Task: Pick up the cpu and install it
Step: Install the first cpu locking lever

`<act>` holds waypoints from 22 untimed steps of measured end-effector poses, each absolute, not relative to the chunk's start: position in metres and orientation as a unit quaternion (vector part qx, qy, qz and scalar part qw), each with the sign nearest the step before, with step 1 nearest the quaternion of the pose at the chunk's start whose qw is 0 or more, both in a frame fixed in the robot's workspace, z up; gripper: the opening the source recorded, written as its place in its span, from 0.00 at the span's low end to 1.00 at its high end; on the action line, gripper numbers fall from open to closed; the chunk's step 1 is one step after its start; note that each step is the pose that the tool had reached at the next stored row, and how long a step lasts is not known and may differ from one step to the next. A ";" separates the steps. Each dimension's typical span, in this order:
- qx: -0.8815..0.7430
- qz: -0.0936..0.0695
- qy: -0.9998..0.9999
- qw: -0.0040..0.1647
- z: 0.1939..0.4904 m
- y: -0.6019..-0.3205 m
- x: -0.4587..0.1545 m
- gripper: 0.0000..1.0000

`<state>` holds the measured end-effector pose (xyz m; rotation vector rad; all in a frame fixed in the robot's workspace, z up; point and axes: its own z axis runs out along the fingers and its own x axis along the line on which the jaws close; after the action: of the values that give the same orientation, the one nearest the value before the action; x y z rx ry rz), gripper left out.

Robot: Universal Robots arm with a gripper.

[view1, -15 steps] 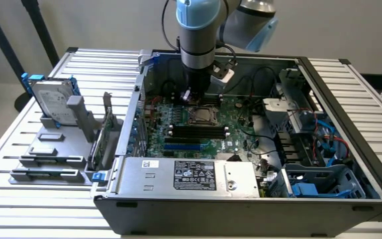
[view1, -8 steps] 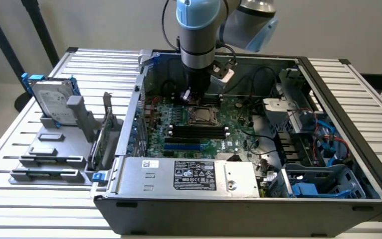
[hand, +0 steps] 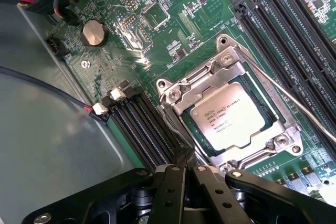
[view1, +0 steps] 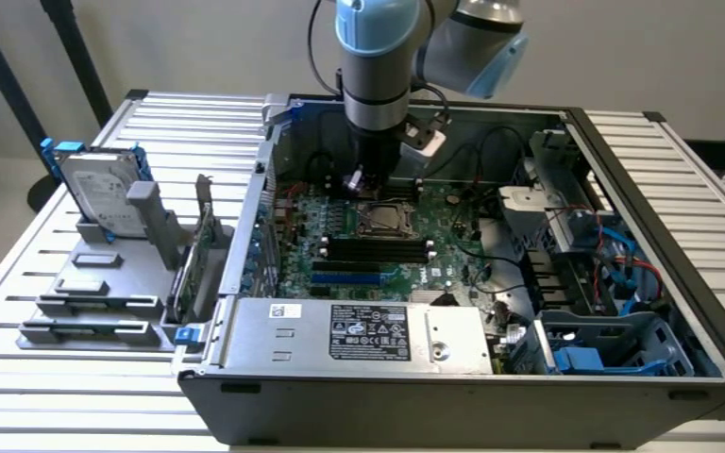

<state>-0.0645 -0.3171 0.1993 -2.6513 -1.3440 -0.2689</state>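
CPU work is going on inside the big open computer case (view1: 463, 377) lying on the slatted table (view1: 665, 170), with the arm (view1: 376, 66) reaching straight down over the green motherboard (view1: 445, 236). Off to the exterior view's left, the hard drive (view1: 101, 193) stands in a grey fixture (view1: 86, 311), well apart from the action. The cpu (hand: 231, 115) already lies flat in its socket (hand: 231, 111), framed by the metal bracket, with the thin retention lever (hand: 294, 103) running past beside it. The gripper (hand: 185, 174) hovers just above and beside the socket edge, its 2 black fingers (hand: 168, 187) drawn together with nothing between them, as far as I can make out from the wrist view. To finish well, I would judge the chip must sit level and square in the bracket before any pressure falls on it. The exterior view gives the arm's place in the case; the wrist view gives the chip's printed top and its seating.
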 end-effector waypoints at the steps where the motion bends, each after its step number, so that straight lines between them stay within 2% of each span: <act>1: -0.886 -0.090 -0.449 0.078 0.199 -0.317 -0.064 0.11; 22: -0.886 -0.089 -0.449 0.078 0.199 -0.322 -0.055 0.11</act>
<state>-0.0552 -0.3223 0.1987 -2.6516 -1.3440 -0.2680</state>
